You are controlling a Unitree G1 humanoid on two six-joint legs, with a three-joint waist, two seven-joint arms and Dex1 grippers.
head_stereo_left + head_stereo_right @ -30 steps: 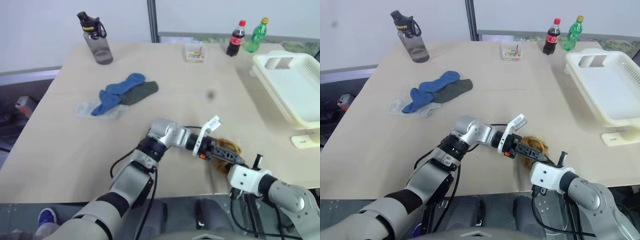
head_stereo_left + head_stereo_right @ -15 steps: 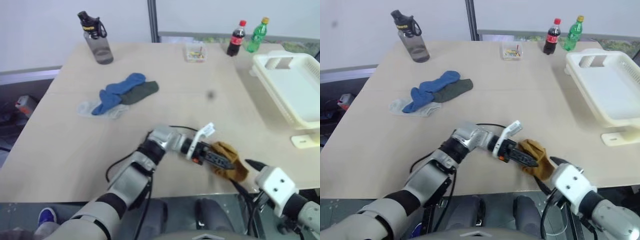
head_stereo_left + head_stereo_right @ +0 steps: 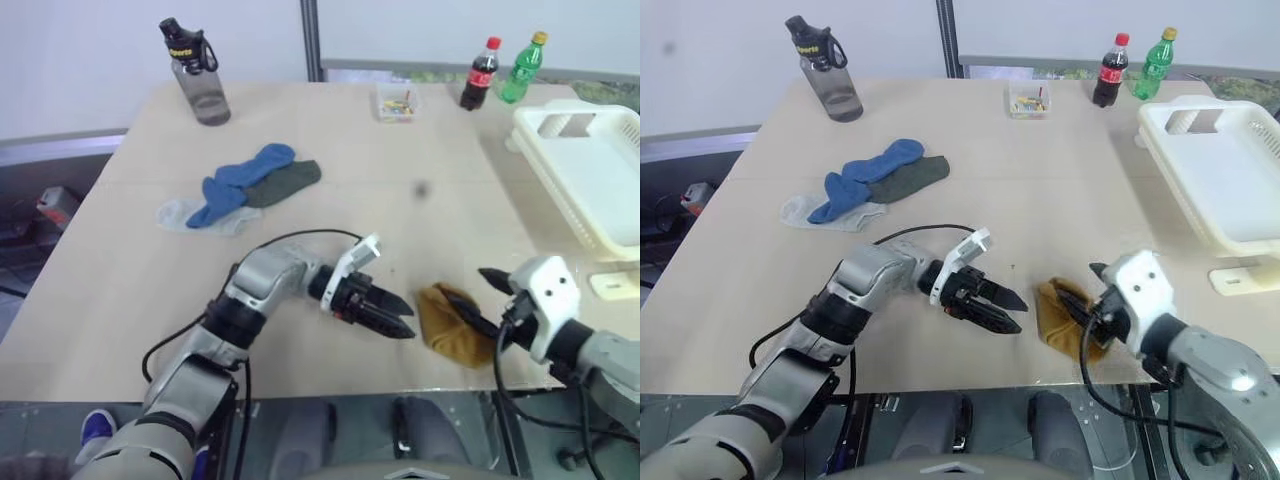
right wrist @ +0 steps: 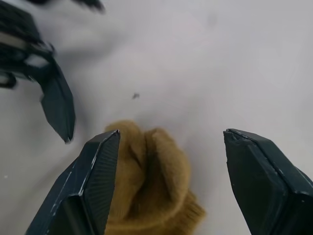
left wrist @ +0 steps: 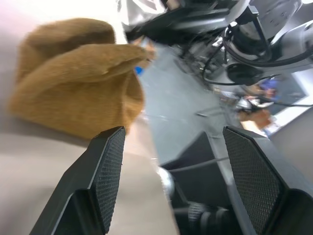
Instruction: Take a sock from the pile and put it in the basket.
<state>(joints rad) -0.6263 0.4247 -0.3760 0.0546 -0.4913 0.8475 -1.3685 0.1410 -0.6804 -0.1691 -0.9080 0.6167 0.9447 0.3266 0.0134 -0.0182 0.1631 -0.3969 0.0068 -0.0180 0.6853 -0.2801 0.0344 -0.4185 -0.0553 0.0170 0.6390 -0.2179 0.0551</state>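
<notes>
Head views: mustard sock (image 3: 455, 325) lying crumpled near the bench's (image 3: 380, 190) front edge, toward its right corner; left pincer (image 3: 400, 318) just beside it with fingers apart, gripping nothing; right pincer (image 3: 480, 300) spread wide at the sock's right side. Best closed on the thick folded middle, then lifted clear toward the basket (image 3: 600, 190) at the right edge (pile (image 3: 245, 187) well apart, toward the left).

Left wrist: sock (image 5: 78, 98) soft, ribbed, folded double.

Right wrist: sock (image 4: 146, 181) between open fingers (image 4: 95, 176), unheld.
</notes>
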